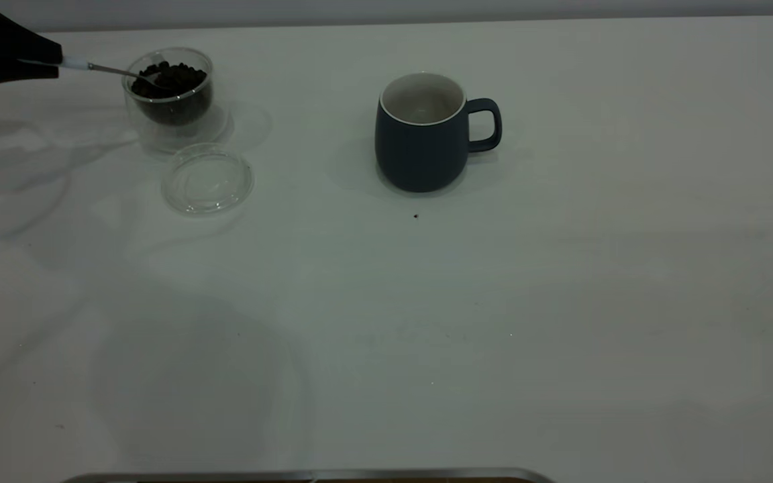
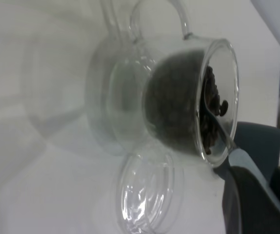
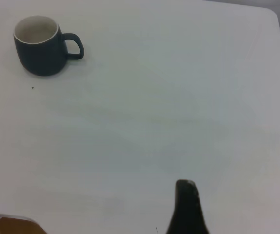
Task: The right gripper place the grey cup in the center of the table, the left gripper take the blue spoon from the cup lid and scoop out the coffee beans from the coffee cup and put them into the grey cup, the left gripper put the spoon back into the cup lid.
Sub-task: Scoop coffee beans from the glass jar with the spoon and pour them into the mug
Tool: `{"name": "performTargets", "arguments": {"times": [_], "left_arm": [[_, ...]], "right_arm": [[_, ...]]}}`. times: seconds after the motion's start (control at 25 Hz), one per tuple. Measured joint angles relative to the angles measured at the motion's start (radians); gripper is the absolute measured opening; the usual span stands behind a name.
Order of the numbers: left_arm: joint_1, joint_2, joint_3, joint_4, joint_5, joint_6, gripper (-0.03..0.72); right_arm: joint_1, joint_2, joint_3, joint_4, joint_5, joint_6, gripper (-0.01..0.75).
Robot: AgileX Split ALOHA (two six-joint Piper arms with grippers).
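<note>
Scooping step: my left gripper is clamped on the blue spoon, bowl buried in coffee beans. Next: lift level, carry to grey cup.

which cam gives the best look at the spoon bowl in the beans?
Exterior view: the pale-blue-handled metal spoon reaches from the left end effector into the dark coffee beans in the clear glass tumbler, bowl tip buried. Left wrist view shows the handle, the neck crossing the rim and part of the bowl, close and partly hidden. Right wrist view misses it entirely.
</note>
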Motion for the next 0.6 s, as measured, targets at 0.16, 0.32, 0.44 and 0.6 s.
{"name": "performTargets", "arguments": {"times": [0.16,0.32,0.44,0.6], "left_arm": [[0.011,0.029,0.0,-0.025,0.035,0.026,0.13],[0.027,0.047,0.0,-0.065,0.084,0.065,0.13],[0.038,0.05,0.0,-0.082,0.106,0.078,0.13],[0.045,0.05,0.0,-0.088,0.127,0.084,0.13]], "right_arm": [[0.0,0.0,0.0,0.0,0.0,0.0,0.591],[0.0,0.0,0.0,0.0,0.0,0.0,0.591],[0.0,0.0,0.0,0.0,0.0,0.0,0.591],[0.0,0.0,0.0,0.0,0.0,0.0,0.591]]}}
